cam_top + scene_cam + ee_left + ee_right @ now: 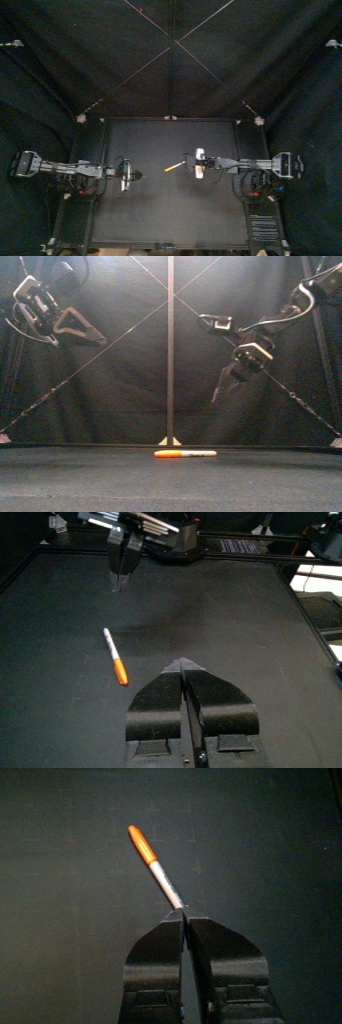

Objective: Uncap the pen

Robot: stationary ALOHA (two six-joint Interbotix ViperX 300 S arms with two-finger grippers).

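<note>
A marker pen (174, 166) with an orange cap and a white barrel lies flat on the black table, near its middle. In the front view the pen (185, 454) rests with its orange end to the left. My right gripper (199, 172) hovers well above the table, just right of the pen, jaws shut and empty. The right wrist view has the pen (156, 863) lying just beyond the shut jaw tips (178, 915). My left gripper (124, 183) hangs high to the left of the pen, also shut and empty. Its wrist view shows the pen (116, 657) left of its tips (186, 664).
The right arm's gripper (120, 557) shows in the left wrist view, hanging over the table's far side. In the front view the right gripper (221, 391) and the left gripper (87, 331) both stay high above the tabletop.
</note>
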